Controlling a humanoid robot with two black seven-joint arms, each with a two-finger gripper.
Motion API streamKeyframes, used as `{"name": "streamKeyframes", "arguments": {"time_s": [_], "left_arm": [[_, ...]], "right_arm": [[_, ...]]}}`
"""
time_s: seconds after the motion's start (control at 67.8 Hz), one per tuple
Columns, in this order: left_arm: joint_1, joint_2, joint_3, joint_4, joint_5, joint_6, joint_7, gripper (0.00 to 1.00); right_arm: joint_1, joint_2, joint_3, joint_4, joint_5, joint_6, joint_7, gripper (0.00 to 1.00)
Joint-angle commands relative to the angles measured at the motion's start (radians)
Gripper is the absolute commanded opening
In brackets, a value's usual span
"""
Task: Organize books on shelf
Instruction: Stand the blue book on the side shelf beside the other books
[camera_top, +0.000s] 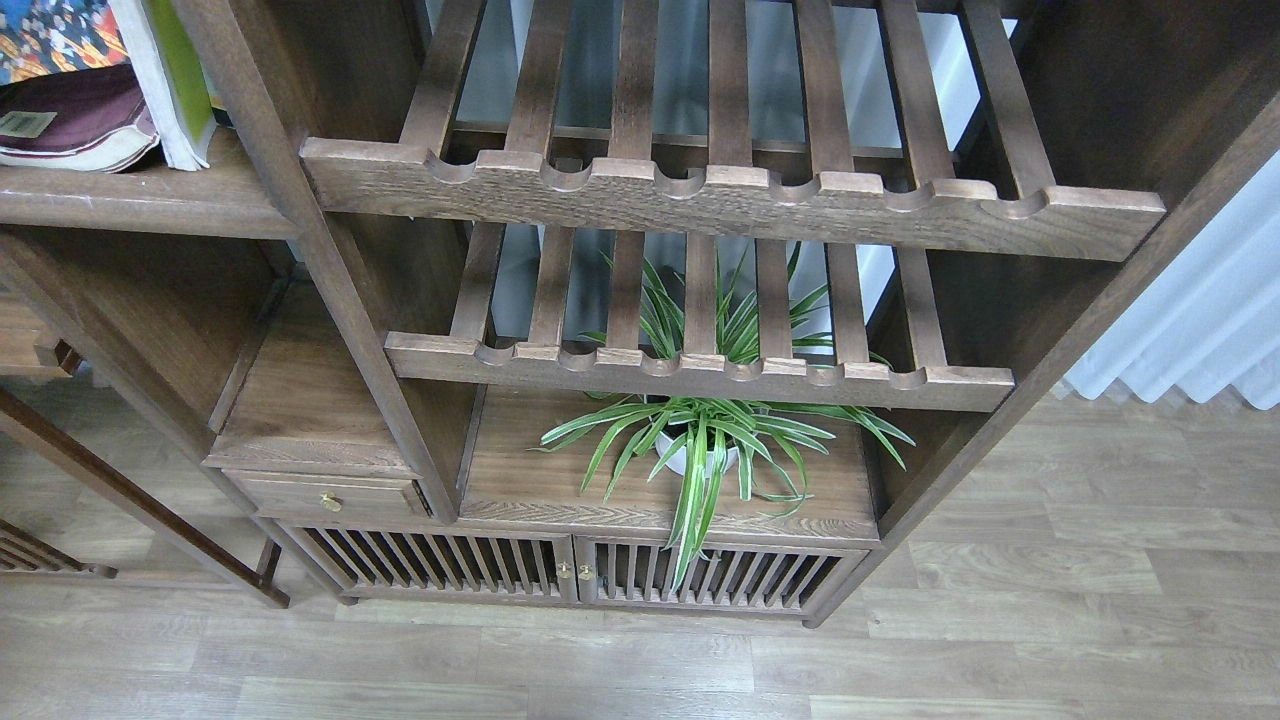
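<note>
In the head view the books stand in the top left corner on the shelf (150, 195), a flat dark-brown board. A thick worn maroon book (70, 125) lies flat, with a small label on its cover. Behind it rises a book with a blue, many-coloured cover (55, 35), cut off by the view's edge. To their right a thin book with a yellow-green cover and white page edges (165, 85) stands upright against the post. Neither gripper nor any arm shows in this view.
Two slatted racks with scalloped front rails (730, 195) (700, 370) fill the middle. Below them a spider plant in a white pot (700, 450) stands on a lower board. A small drawer (325, 495), slatted cabinet doors (570, 570), wood floor and a white curtain (1200, 320) surround them.
</note>
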Motion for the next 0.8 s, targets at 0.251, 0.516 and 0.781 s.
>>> {"name": "streamKeyframes", "arguments": {"time_s": [0.251, 0.516, 0.781], "left_arm": [[-0.007, -0.101, 0.021, 0.017, -0.037, 0.0, -0.011, 0.42], [0.105, -0.1, -0.074, -0.072, -0.055, 0.0, -0.014, 0.6], [0.245, -0.092, -0.169, -0.205, -0.109, 0.0, -0.005, 0.6]], "right_arm": [[-0.017, 0.0, 0.0, 0.0, 0.002, 0.0, 0.003, 0.98], [-0.017, 0.0, 0.003, 0.003, 0.003, 0.0, 0.003, 0.98], [-0.017, 0.003, 0.008, 0.003, 0.008, 0.0, 0.003, 0.98]]}}
